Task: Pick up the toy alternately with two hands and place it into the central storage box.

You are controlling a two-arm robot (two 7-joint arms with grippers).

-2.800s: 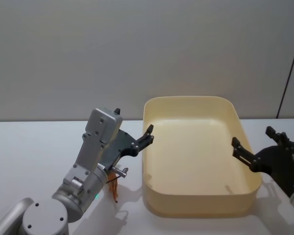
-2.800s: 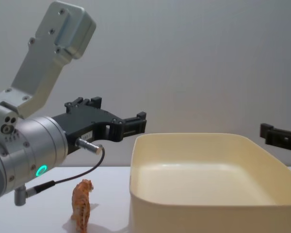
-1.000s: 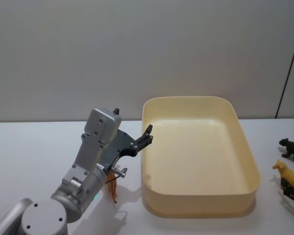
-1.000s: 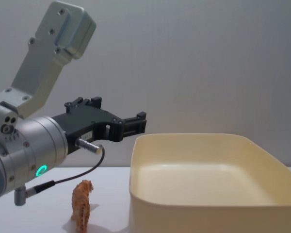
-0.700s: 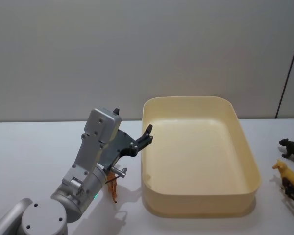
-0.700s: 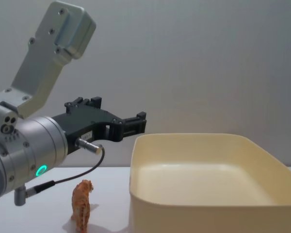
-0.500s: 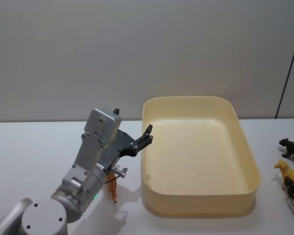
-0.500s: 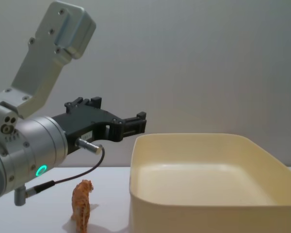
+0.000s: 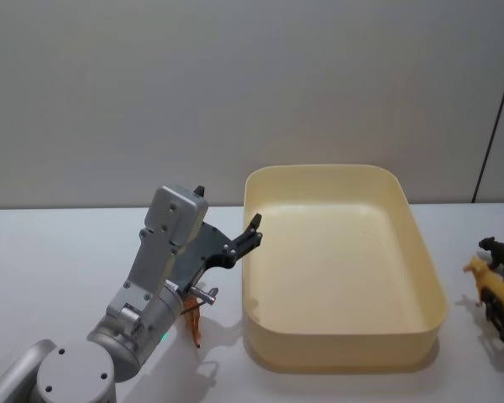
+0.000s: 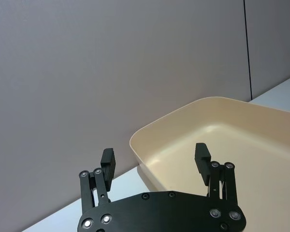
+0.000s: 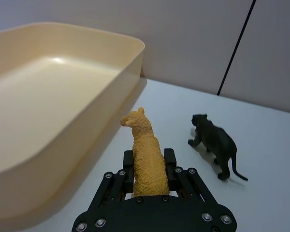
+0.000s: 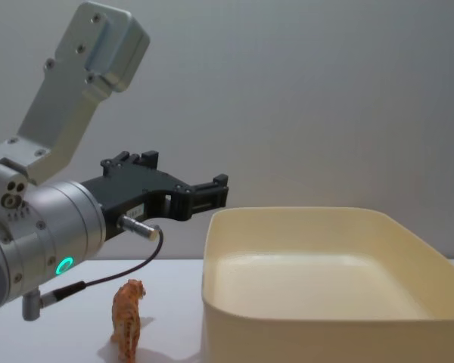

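Now the right gripper [image 11: 150,169] sits low at the right edge of the head view, beside the cream storage box [image 9: 344,170]. A few seconds ago it hovered open over the box's right rim. It has since dropped to the white table [image 9: 50,252], and its fingers [image 11: 129,163] are closed snugly on the flanks of a yellow animal toy [image 11: 144,140].

Compared with half a second ago, the toy sits slightly higher and nearer the box in the head view. That suggests the lift has just begun.

A black panther toy [image 11: 215,142] stands just beside it on the table, apart from the gripper.

The left gripper [image 10: 154,162] hangs above the table at the centre-left of the head view, close to the box's left wall and unmoved throughout. Its jaws are spread wide and hold nothing. An orange tiger toy [image 12: 127,318] stands on the table below it, at the lower left of the chest view.

The box looks empty. The yellow toy probably goes in first, carried left over the near rim, and the tiger is left for the other arm's turn.
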